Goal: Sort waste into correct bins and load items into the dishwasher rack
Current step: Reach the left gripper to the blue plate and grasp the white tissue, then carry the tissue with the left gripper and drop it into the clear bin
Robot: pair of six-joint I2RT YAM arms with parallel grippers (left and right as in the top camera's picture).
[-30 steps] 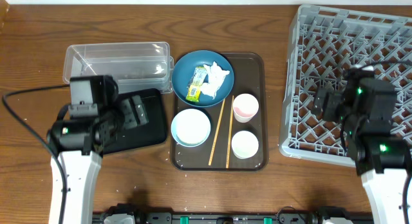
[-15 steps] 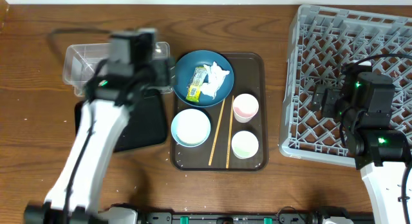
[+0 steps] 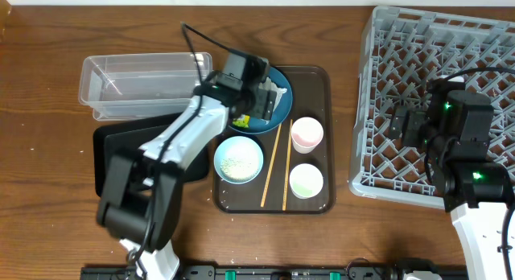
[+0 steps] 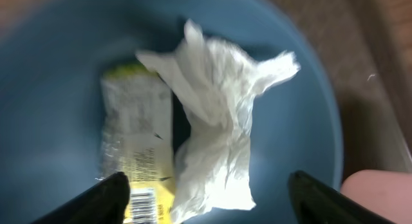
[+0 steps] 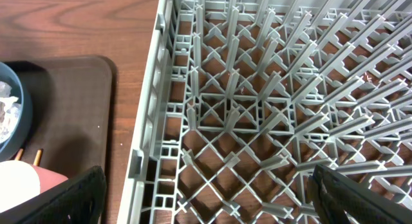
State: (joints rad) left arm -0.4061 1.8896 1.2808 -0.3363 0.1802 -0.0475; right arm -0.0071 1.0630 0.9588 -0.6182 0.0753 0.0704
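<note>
Grey rack (image 3: 438, 87) on the right is empty, with the right pincer (image 5: 206, 192) spread wide over it. The blue bowl (image 4: 58, 76) holds a crumpled napkin (image 4: 215, 134) and a yellow-green wrapper (image 4: 135, 147). The left pincer (image 4: 206, 192) hangs spread above them. The napkin looks light and squishy, so I'd pinch its bunched middle.

Overhead top-down, left wrist close over bowl (image 4: 58, 69), right over rack (image 5: 149, 108)
</note>
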